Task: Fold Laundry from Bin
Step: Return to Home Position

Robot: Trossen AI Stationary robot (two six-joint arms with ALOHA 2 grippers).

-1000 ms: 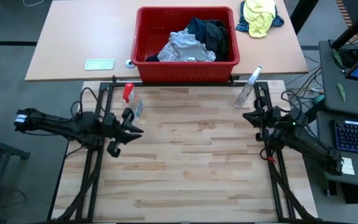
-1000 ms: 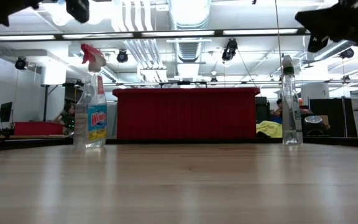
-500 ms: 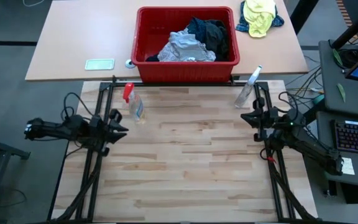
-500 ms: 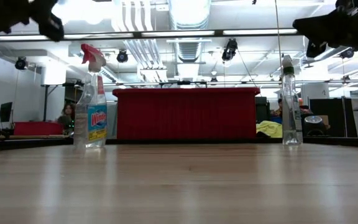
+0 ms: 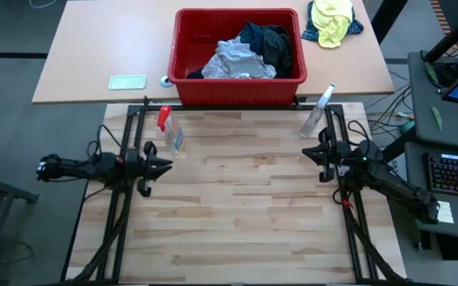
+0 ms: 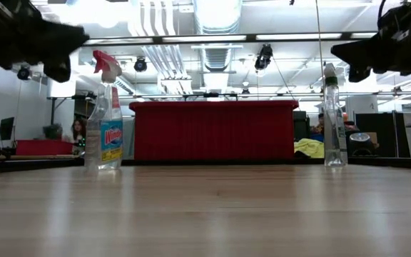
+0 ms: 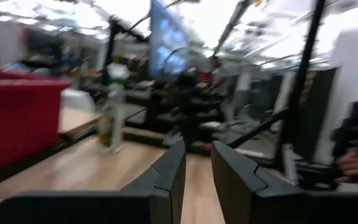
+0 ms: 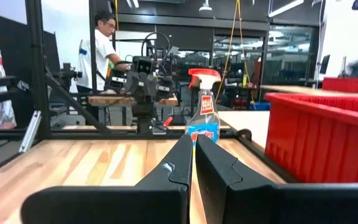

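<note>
Laundry [image 5: 243, 54] lies heaped in the bin [image 5: 237, 92], loose rather than flat: a light grey piece [image 5: 237, 59] in the middle, a black one [image 5: 270, 40] bunched against the far right corner, and a dark scrap [image 5: 195, 74] at the near left wall. The heap stays below the rim. The bin stands on the tan worktop [image 5: 94, 48], at its near edge, just beyond the wooden worktop [image 5: 245, 214]. Beside the bin on the tan top lie a yellow-and-blue bundle [image 5: 331, 20] to its right, and a flat card [image 5: 127, 82] and a small round thing [image 5: 166, 81] to its left.

Two spray bottles stand near the wooden top's far corners — the red-triggered bottle [image 5: 169, 131] on the left, the clear bottle [image 5: 316, 115] on the right.

The left gripper [image 5: 161, 165] hangs over the left edge of the wooden top, just near of the red-triggered bottle; its fingers [image 7: 166, 180] stand a narrow gap apart and hold nothing. The right gripper [image 5: 318, 151] hangs over the right edge, near the clear bottle, its fingers [image 8: 173, 168] closed together on nothing.

A person [image 8: 104, 53] stands in the room beyond.
</note>
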